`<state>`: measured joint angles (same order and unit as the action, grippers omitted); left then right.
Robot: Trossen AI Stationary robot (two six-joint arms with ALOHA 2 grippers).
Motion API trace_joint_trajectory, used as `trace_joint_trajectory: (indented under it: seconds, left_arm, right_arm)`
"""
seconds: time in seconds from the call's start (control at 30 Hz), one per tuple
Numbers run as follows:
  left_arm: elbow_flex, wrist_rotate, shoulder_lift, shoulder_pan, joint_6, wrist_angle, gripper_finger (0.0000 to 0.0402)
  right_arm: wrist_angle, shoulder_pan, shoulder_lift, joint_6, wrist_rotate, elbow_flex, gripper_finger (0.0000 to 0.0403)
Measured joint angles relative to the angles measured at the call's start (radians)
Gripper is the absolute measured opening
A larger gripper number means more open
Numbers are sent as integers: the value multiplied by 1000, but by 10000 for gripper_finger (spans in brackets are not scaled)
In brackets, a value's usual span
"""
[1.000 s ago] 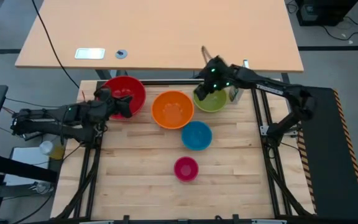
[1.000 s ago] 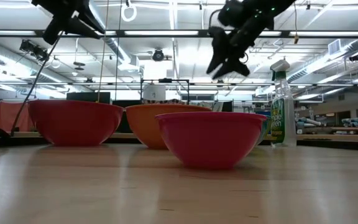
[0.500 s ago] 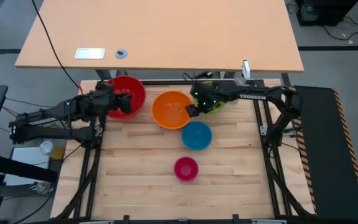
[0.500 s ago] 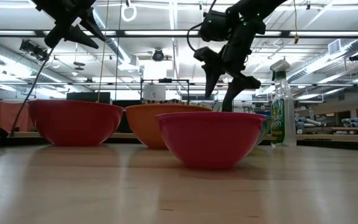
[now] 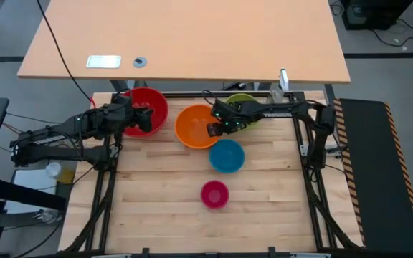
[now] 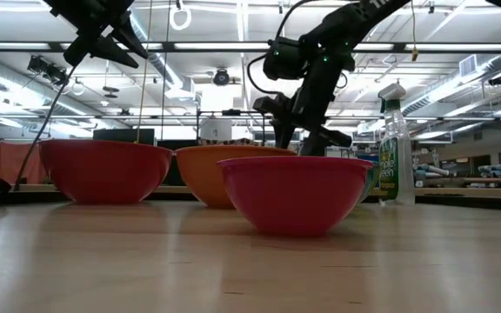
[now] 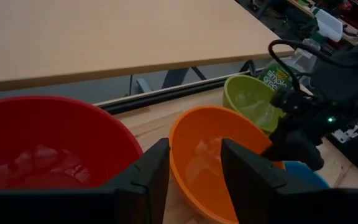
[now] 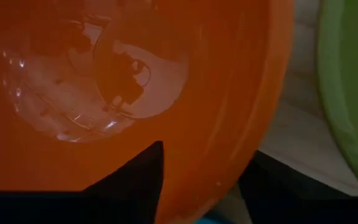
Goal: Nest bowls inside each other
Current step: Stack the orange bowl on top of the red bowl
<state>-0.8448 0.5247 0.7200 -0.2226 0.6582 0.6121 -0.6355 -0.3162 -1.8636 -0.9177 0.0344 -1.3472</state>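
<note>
Five bowls rest on their bases on the wooden table. The red bowl is at the far left, the orange bowl beside it, and the green bowl beyond that. The blue bowl and the pink bowl stand nearer. My right gripper is open and low at the orange bowl's right rim, one finger on each side of the wall. My left gripper is open and hovers over the red bowl, holding nothing. My right gripper straddles the orange bowl's rim on the side facing the green bowl, one finger inside and one finger outside. It comes from above, pointing steeply down. I cannot tell whether either finger touches the wall. The bowl sits flat on the table.
A spray bottle stands at the table's far right corner, behind the green bowl. A larger light desk lies beyond the far edge. The table's near half holds only the pink bowl.
My right gripper has gone from above the green bowl toward the table's left and down, rolling its wrist. It now stands over the orange bowl's right rim. None of the bowls has moved.
</note>
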Motion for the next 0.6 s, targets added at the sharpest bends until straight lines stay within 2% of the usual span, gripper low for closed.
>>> trace_joint_trajectory:
  seconds: [0.2,0.37,0.6]
  left_arm:
    - [0,0,0,0,0,1,148]
    - [1,-5,0,0,-17,2,148]
    - [1,-38,-3,0,-19,-24,148]
  right_arm:
    - [-1,3,-1,13,-52,1,92]
    - [2,-2,1,47,-33,0,21]
    - [14,-29,39,56,-57,1,35]
